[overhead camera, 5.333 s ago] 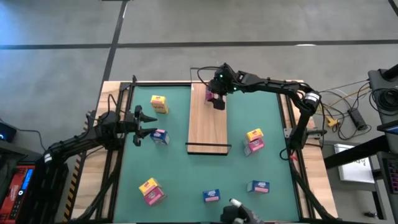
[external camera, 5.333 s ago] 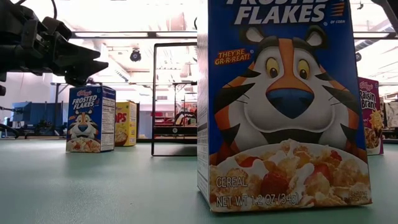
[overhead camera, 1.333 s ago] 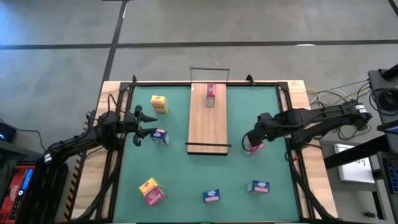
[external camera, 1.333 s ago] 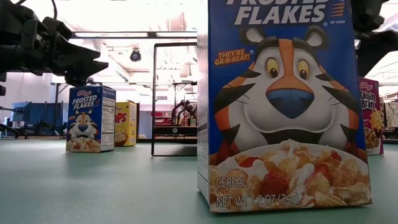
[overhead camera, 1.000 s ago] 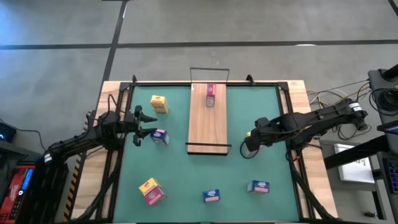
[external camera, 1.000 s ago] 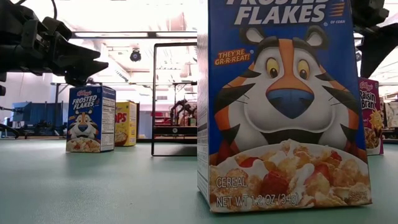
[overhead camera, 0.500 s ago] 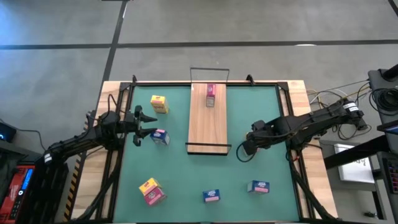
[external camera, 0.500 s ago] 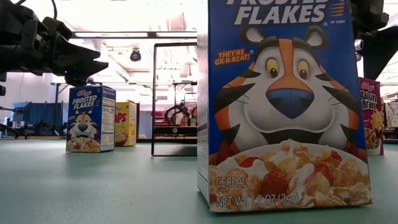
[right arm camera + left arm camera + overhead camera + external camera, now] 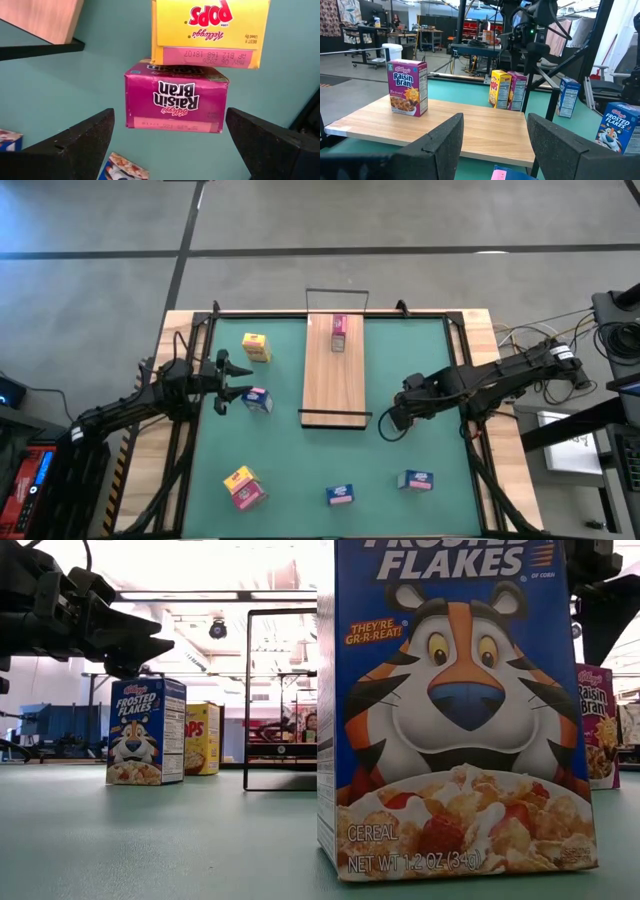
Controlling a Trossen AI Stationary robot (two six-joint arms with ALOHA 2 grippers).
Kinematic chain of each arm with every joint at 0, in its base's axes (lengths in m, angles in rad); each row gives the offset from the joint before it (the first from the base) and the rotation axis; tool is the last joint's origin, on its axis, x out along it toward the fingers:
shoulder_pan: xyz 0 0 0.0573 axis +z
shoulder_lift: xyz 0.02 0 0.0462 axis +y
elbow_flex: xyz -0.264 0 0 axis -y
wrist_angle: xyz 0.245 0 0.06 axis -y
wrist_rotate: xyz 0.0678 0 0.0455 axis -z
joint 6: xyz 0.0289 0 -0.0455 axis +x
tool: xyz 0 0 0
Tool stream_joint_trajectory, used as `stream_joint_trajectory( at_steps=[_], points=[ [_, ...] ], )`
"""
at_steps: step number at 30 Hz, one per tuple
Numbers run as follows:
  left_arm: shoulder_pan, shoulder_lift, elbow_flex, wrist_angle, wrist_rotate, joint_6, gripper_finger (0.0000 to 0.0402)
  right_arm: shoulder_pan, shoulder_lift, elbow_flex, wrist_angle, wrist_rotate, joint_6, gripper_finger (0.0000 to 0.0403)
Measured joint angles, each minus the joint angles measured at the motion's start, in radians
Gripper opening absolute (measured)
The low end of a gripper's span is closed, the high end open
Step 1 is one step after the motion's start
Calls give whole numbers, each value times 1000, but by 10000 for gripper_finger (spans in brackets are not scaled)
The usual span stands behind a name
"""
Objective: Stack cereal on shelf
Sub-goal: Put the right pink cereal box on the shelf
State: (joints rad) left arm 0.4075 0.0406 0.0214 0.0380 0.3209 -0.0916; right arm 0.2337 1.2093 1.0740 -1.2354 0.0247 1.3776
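Overhead and wrist views of the stacking task. One Raisin Bran box [image 9: 339,332] stood upright on the far part of the shelf [image 9: 333,385], the only carton placed so far. The right gripper [image 9: 393,420], which five seconds earlier had been at that far end of the shelf setting the box down, had swung back to the right of the shelf's near end and, over the last second, crept a little further toward the shelf's near corner. It hung directly above the paired cartons there: in its wrist view a pink Raisin Bran box [image 9: 176,98] lay touching a yellow Pops box [image 9: 210,31], centred between the jaws. The jaws stood wide apart, having widened slightly in the last second, and gripped nothing.

The left gripper [image 9: 232,381] waited at the left of the tabletop [image 9: 400,360], unmoved, just beside a blue Frosted Flakes box [image 9: 258,400]; its jaws stood partly open and empty.

The change suggests the second pick was being lined up, probably on the pink carton. The remaining boxes lay scattered on the tabletop, so most of the task remained.
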Motion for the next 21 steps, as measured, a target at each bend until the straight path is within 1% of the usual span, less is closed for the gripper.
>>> stream_joint_trajectory(
  at_steps=[21],
  points=[
    [0,0,0,0,0,0,204,0,87,-16,40,6,0,373]
  ],
)
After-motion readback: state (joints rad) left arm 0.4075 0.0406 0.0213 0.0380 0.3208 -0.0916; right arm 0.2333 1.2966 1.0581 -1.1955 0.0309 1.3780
